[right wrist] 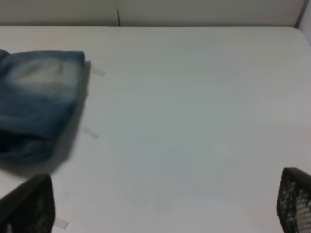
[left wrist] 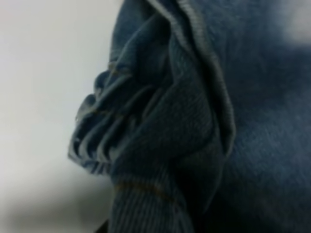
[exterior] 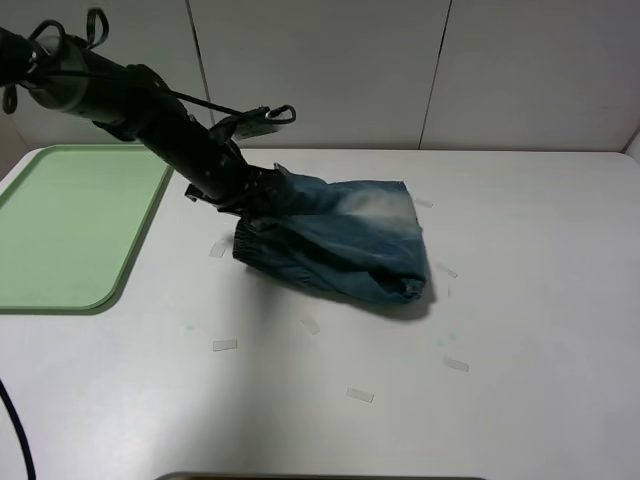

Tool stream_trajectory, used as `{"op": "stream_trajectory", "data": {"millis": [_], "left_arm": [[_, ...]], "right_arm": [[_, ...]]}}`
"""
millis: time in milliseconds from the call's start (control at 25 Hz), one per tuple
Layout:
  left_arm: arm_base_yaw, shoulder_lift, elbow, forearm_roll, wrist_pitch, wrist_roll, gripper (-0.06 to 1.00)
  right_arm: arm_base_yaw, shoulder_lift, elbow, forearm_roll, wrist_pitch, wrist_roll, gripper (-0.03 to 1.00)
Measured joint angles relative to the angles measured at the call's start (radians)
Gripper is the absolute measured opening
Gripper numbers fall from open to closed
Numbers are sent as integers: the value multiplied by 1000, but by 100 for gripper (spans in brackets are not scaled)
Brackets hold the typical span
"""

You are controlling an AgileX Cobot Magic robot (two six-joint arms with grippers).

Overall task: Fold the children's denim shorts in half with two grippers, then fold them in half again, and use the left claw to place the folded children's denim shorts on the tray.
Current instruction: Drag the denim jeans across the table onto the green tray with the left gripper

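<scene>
The children's denim shorts (exterior: pixel 345 240) lie folded in a bundle at the middle of the white table, with a pale faded patch on top. My left claw (exterior: pixel 240 192) reaches in from the upper left and is shut on the shorts' left end, which is lifted a little off the table. In the left wrist view, bunched denim and the gathered waistband (left wrist: pixel 194 121) fill the middle and right of the frame and hide the fingers. The pale green tray (exterior: pixel 70 225) lies at the left edge, apart from the shorts. My right gripper (right wrist: pixel 163 201) is open and empty, well to the right of the shorts (right wrist: pixel 39 97); it is outside the exterior high view.
Several small pieces of clear tape (exterior: pixel 225 345) are stuck on the white table (exterior: pixel 520 250) around the shorts. A pale panelled wall (exterior: pixel 320 70) stands behind the table's far edge. A black cable (exterior: pixel 15 430) hangs at the lower left.
</scene>
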Motion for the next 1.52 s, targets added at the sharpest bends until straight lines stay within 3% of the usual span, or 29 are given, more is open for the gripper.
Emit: {"op": "stream_trajectory", "data": {"millis": [40, 240, 440, 480, 840, 1040, 1400, 1520], "left_arm": [[5, 0, -22, 91, 32, -46, 15], [26, 0, -112, 401, 136, -194, 15], [56, 0, -190, 596, 208, -271, 15], [56, 0, -190, 596, 208, -271, 15], [96, -51, -247, 842, 274, -311, 15], [118, -84, -247, 896, 340, -321, 15], [206, -90, -247, 941, 342, -340, 15], [255, -90, -247, 1013, 314, -418, 15]], "right_arm": [[0, 0, 0, 0, 0, 0, 69], [0, 0, 0, 0, 0, 0, 69], [0, 0, 0, -1, 0, 0, 69], [0, 0, 0, -1, 0, 0, 69], [0, 0, 0, -4, 0, 0, 69], [0, 0, 0, -4, 0, 0, 69], [0, 0, 0, -4, 0, 0, 69], [0, 0, 0, -4, 0, 0, 69]]}}
